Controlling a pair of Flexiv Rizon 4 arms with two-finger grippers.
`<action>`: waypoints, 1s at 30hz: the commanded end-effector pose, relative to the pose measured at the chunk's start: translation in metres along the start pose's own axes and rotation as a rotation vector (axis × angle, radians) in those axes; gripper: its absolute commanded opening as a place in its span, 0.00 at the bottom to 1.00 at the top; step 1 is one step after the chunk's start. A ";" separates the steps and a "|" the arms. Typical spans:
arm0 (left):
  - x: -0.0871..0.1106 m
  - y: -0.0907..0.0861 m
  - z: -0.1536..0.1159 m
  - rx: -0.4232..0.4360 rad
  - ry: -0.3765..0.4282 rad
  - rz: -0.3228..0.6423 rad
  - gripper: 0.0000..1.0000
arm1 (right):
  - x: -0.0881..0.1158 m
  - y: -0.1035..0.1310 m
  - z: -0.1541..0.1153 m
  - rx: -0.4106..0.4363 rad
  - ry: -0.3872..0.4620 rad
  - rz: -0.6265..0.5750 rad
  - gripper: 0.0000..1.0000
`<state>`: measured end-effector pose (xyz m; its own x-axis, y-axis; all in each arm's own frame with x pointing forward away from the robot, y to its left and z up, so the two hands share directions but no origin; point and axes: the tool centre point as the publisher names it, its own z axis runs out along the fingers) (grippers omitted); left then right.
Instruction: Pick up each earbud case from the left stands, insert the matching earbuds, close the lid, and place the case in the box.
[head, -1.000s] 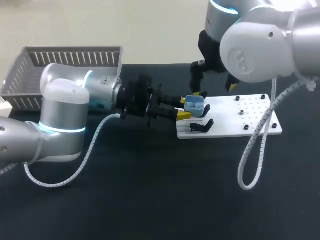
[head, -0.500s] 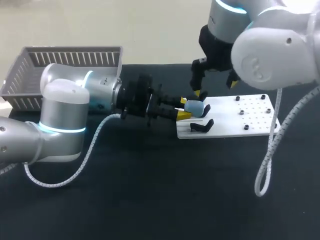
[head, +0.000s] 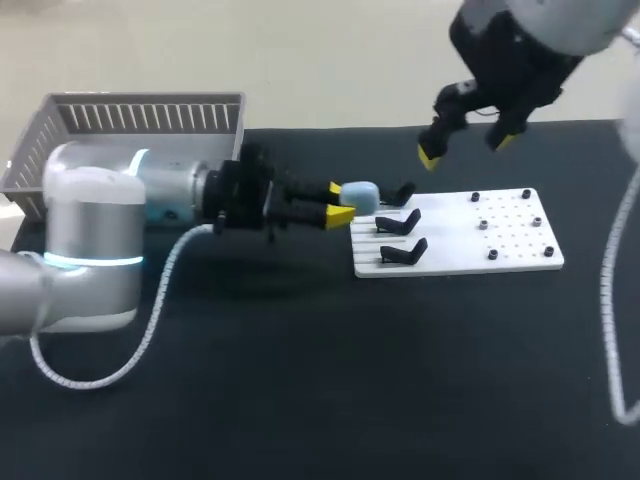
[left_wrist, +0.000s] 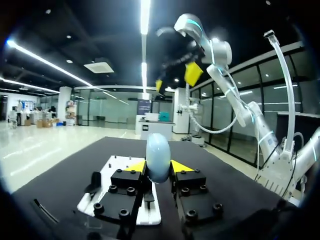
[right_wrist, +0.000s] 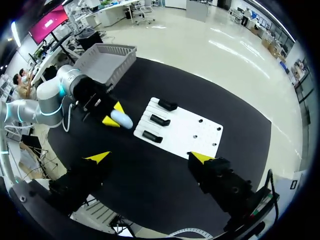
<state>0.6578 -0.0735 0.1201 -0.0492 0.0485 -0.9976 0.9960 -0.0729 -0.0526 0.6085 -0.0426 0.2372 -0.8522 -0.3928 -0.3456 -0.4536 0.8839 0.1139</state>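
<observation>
A light blue earbud case (head: 360, 195), lid closed, is held between the yellow tips of my left gripper (head: 342, 202), just left of the white board (head: 500, 240). The left wrist view has the rounded case (left_wrist: 158, 150) standing between the fingers (left_wrist: 134, 166), clamped from both sides, with the board (left_wrist: 115, 175) ahead and below. My right gripper (head: 468, 148) hangs open and empty, high above the board's far side. From the right wrist view, its own gripper (right_wrist: 150, 157) is spread wide, far above the case (right_wrist: 121, 119) and board (right_wrist: 185, 132).
Three black stands (head: 400, 222) sit in a row on the board's left end, none holding a case. A grey slatted basket (head: 60, 140) stands at the table's far left corner, behind my left arm. Small black studs dot the board's right half.
The case's lid went from open to closed. My left gripper drew back to the left with the case, off the stand. My right arm rose and swung right, away from the board.
</observation>
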 end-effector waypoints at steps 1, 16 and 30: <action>-0.022 -0.033 -0.038 -0.226 0.018 0.029 0.00 | 0.027 0.000 -0.011 -0.022 -0.234 0.008 1.00; -0.051 0.028 -0.191 -0.682 0.122 0.090 0.00 | 0.027 0.000 -0.011 -0.022 -0.234 0.008 1.00; -0.044 0.141 -0.321 -0.805 0.172 0.079 0.00 | 0.027 0.000 -0.011 -0.022 -0.234 0.008 1.00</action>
<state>0.7994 0.2305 0.1788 -0.0309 0.2306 -0.9725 0.7507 0.6478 0.1298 0.5847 -0.0557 0.2398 -0.7821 -0.3235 -0.5326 -0.4582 0.8778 0.1398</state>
